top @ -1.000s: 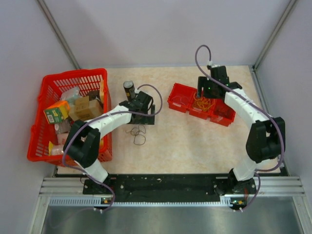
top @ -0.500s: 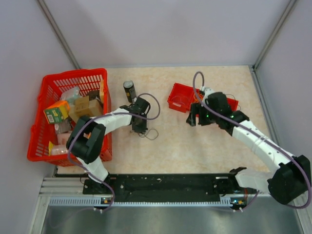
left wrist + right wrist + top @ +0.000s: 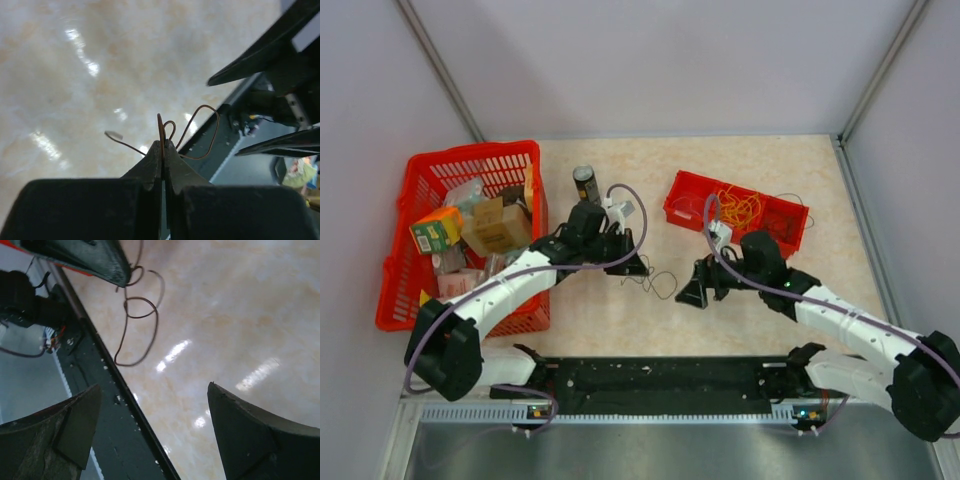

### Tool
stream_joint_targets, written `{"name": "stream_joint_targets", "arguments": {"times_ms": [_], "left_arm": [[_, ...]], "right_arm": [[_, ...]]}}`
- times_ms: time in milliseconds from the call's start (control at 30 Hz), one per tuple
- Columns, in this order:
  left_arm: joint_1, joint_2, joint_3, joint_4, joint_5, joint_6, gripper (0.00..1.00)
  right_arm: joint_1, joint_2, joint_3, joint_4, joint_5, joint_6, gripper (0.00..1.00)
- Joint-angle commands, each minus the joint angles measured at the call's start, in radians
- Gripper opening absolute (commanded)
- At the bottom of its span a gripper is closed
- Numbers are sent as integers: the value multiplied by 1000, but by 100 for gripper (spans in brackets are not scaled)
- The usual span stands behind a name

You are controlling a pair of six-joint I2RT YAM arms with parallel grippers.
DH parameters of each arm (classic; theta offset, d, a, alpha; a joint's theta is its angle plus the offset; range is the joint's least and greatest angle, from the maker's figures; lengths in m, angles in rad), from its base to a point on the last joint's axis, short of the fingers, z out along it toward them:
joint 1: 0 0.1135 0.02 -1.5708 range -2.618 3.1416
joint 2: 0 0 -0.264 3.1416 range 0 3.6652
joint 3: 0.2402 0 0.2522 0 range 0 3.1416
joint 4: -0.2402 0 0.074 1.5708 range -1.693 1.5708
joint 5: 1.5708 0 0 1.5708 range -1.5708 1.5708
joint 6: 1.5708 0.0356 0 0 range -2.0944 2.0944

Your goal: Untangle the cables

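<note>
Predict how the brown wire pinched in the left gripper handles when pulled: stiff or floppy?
Probably springy rather than limp: the brown wire holds open loops beyond the shut left gripper. Likely very light, since it is hair-thin. It could slip from so small a pinch, and the loops may snag each other.

top view: set high above and behind, with the black rail (image 3: 650, 375) at 6 o'clock; faces steeply down, far off, taking in the whole table (image 3: 740, 330), with the left gripper (image 3: 638, 267) and right gripper (image 3: 698, 290) near the middle.

left wrist view: set just behind the pinched fingers (image 3: 150, 165), very near and low over the table; faces toward 2 o'clock, where the right gripper's spread fingers show.

right wrist view: set behind its own spread fingers (image 3: 240, 430), near, tilted down; faces back at a left finger at 11 o'clock.

shared by all three: the brown cable (image 3: 157, 325), the rail, and the pale tabletop between the grippers.
</note>
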Motion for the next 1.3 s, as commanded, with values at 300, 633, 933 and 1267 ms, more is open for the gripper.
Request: {"name": "stream_joint_targets", "arguments": {"times_ms": [300,633,933,1267], "left_arm": [[-26,-90,7,130,326,-131,0],[-44,-95,-5,134,270,-182,2],[-44,-389,19,31,-117,-105,98],[-44,-498,18,24,-153,-88,98]], "right_arm": [[241,77,102,271,192,2,84],[293,131,5,570,304,223,0],[157,-22,8,224,473,152,0],[-513,92,380,-281,404,109,0]]}}
